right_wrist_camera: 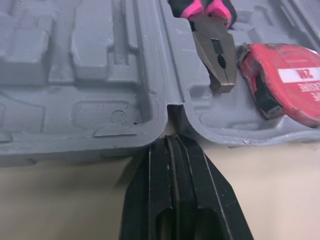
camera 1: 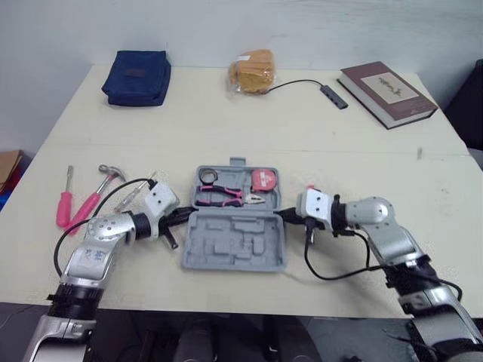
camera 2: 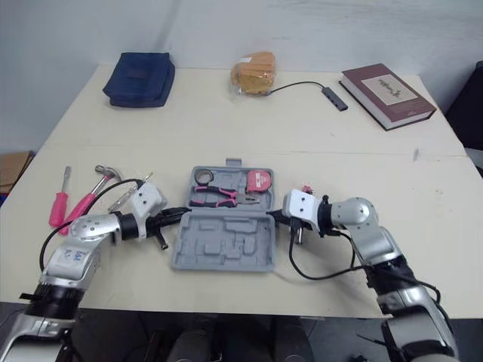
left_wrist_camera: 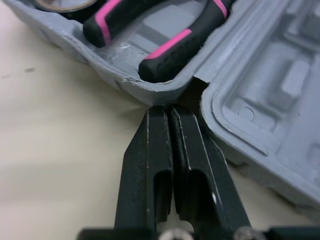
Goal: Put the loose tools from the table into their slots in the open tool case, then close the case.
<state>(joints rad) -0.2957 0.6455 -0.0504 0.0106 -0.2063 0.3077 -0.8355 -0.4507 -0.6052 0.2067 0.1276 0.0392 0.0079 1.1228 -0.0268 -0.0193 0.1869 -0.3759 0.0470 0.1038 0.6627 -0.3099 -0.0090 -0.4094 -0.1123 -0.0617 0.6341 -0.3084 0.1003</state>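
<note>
Grip: left gripper (left_wrist_camera: 172, 112) clenched, empty, tips at the hinge notch, 9 o'clock of tool case (camera 1: 234, 245); right gripper (right_wrist_camera: 172, 142) likewise, 3 o'clock | Risk: folding it now strands hammer (camera 1: 94, 197) and screwdriver (camera 1: 64, 204) at 9 o'clock; tips may skid off smooth plastic | Grey moulded shell: near half blocky empty recesses; far half pink-gripped pliers (camera 1: 223, 197), round red tape measure (camera 1: 264, 179)

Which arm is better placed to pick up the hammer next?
Left. The hammer lies on the table's left side, near the left gripper; the right gripper is beyond the tool case.
</note>
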